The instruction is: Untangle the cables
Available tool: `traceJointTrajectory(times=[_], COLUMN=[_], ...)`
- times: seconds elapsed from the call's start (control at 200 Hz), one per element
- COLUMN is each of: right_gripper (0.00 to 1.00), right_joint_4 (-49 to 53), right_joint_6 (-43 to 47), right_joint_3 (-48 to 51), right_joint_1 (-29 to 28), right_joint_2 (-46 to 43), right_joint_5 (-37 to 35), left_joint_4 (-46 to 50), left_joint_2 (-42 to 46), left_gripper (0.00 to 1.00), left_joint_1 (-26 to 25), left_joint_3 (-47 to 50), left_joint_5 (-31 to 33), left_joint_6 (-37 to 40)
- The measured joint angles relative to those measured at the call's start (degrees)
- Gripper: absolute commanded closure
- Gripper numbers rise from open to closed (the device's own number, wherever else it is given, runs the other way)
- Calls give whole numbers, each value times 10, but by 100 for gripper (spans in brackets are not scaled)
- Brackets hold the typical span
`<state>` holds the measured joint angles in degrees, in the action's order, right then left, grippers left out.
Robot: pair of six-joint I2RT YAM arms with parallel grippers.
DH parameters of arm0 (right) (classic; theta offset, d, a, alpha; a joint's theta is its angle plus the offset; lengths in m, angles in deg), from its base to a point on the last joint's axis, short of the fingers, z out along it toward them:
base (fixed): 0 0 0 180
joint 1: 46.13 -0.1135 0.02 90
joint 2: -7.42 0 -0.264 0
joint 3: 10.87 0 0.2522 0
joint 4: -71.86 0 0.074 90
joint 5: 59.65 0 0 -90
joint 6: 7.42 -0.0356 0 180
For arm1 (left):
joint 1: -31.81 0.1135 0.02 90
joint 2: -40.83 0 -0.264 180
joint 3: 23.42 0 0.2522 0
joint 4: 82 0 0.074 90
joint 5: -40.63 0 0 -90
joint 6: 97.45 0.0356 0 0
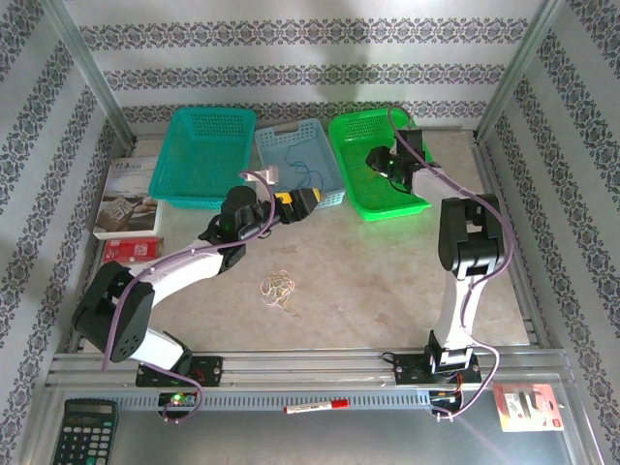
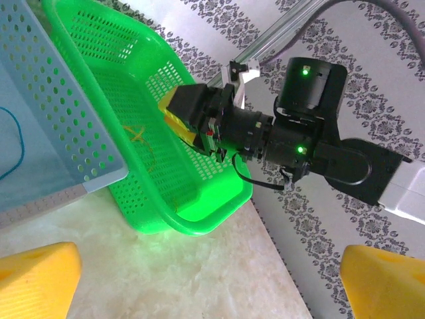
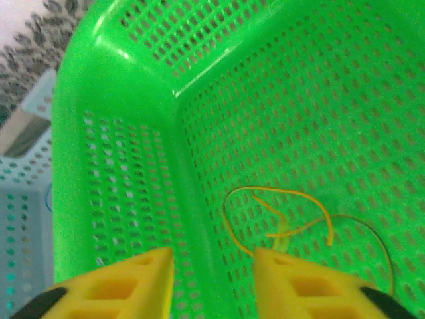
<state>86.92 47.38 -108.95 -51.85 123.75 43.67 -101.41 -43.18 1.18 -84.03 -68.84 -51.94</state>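
A loose bunch of whitish and yellow cables (image 1: 279, 288) lies on the table between the two arms. A dark blue cable (image 1: 305, 174) rests in the light blue basket (image 1: 329, 184) and shows as a thin blue cable (image 2: 16, 143) in the left wrist view. A yellow-orange cable (image 3: 279, 219) lies curled on the floor of the green basket (image 3: 119, 100). My right gripper (image 3: 212, 266) hangs inside that basket, open, nothing between its fingers; the cable ends by its right fingertip (image 3: 285, 266). My left gripper (image 2: 209, 286) is open over the table beside the green basket (image 2: 199, 219).
A teal basket (image 1: 208, 155) stands at the back left. A book (image 1: 126, 199) and a red packet (image 1: 131, 250) lie at the left edge. On the near rail are a calculator (image 1: 87, 431), a red marker (image 1: 315, 407) and a carded packet (image 1: 528, 405).
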Motion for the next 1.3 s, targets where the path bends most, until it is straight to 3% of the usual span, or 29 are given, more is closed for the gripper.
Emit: traceJointTrajectory(times=[0.265,0.505,0.635,0.884,1.074,1.299], right_gripper=[53,53,53,52,44,40], right_joint_4=[5,0,-2,1,14,36], right_joint_6=[12,11,14,24,29,42], right_joint_3=[-10,95,149,260,331,356], right_joint_1=[4,-6,-39,-177,-306,-462], right_joint_2=[-35,-183,-259,-351,-382,-386], right_joint_5=[2,18,26,32,22,-16], left_joint_4=[39,101,148,261,335,403], left_joint_2=[30,91,129,197,264,347], left_gripper=[0,0,0,0,0,0], left_joint_1=[0,0,0,0,2,43], left_joint_3=[2,20,35,59,95,146], left_joint_5=[5,24,39,63,87,108], left_joint_6=[11,32,41,44,42,11])
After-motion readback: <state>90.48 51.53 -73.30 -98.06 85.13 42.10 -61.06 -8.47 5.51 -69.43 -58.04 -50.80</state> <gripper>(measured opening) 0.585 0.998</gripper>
